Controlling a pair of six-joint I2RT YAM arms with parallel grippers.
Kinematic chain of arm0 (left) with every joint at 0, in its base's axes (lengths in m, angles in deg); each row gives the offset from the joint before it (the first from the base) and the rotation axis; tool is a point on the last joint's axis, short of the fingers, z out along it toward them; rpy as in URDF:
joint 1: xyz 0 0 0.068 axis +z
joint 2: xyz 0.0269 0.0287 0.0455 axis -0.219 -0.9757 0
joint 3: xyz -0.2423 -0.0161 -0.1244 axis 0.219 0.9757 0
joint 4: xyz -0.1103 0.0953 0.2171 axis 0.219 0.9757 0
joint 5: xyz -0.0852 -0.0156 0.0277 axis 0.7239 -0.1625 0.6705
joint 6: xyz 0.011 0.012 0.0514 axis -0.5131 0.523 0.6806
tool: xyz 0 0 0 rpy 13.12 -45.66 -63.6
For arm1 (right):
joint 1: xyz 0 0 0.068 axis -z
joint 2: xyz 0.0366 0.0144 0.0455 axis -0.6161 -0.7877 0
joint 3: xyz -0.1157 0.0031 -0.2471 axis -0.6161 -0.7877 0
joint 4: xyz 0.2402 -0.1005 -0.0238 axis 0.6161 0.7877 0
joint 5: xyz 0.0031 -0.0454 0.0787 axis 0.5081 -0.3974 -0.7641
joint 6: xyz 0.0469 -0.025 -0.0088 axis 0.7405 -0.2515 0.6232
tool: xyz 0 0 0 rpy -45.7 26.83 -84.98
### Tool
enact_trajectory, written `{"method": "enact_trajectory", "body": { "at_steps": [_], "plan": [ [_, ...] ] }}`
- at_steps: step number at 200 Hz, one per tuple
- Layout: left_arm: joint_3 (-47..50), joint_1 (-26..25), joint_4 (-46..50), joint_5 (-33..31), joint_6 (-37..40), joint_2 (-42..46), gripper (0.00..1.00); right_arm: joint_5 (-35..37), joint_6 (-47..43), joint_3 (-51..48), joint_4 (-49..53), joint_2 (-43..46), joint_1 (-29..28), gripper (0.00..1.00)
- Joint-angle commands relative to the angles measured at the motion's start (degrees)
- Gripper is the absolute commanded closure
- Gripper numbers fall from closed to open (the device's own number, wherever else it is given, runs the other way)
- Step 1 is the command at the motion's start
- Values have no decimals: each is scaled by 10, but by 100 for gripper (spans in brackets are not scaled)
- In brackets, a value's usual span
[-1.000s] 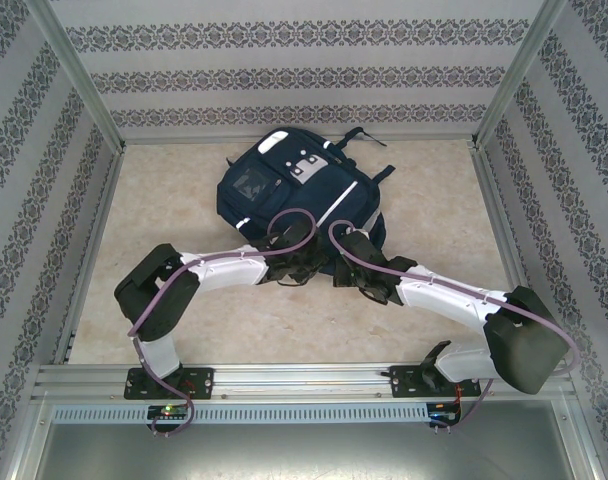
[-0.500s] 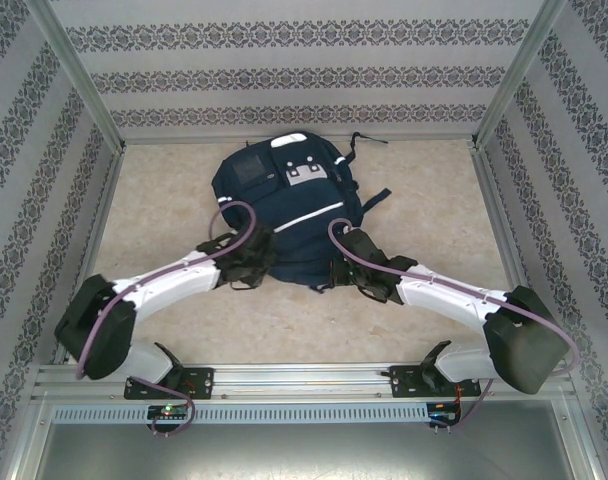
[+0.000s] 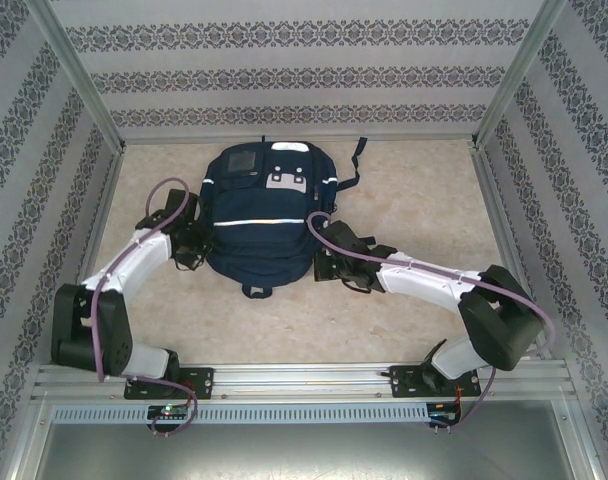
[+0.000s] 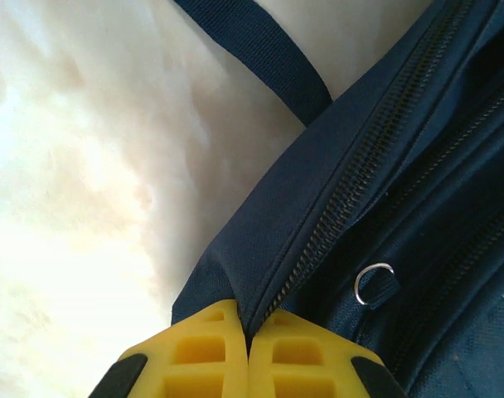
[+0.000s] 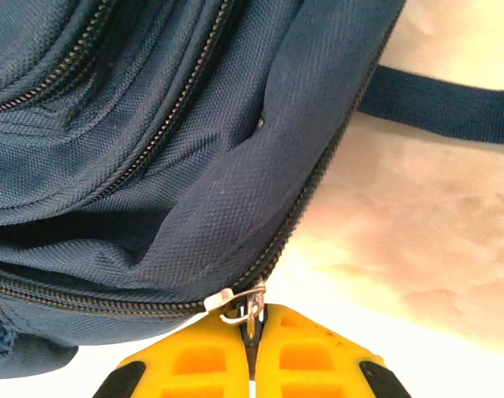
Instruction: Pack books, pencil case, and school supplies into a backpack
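backpack (image 3: 269,215): flat on desk (image 3: 424,200), centre | left end effector (image 4: 248,332): clamped on its side-seam fabric | right end effector (image 5: 254,327): clamped, apparently on zipper pull (image 5: 239,303) | handling: soft, floppy, likely weighty; grip seams or pulls, not panels

We hold both arms forward, elbows splayed. Our left gripper (image 3: 189,245) and right gripper (image 3: 324,262) pinch the backpack (image 3: 269,215) tight.

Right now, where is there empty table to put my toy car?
The widest bare patch of table lies between the backpack and the near rail. Another lies right of the backpack, up to the right wall. Crowded: both backpack sides, where the left arm and right arm reach in.
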Motion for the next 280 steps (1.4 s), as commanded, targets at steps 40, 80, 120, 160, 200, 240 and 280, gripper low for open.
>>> {"method": "enact_trajectory", "body": {
  "at_steps": [40,80,120,160,200,240,280],
  "plan": [
    [-11,9,38,29,41,-5,56,48,3,51,33,-47,-16,100],
    [20,-96,46,25,-56,88,50,39,4,60,25,-56,-20,100],
    [49,-224,-34,26,-191,102,49,36,-4,63,23,-55,-20,100],
    [42,-293,-166,4,-255,49,29,33,-10,55,23,-44,-20,100],
    [18,-319,-145,-13,-280,-17,35,36,-10,45,23,-32,-20,100],
    [22,-324,-88,-52,-288,-28,100,43,-9,42,23,-31,-16,100],
    [25,-305,11,-118,-248,50,100,57,-18,32,27,-28,18,100]
  ]
}}
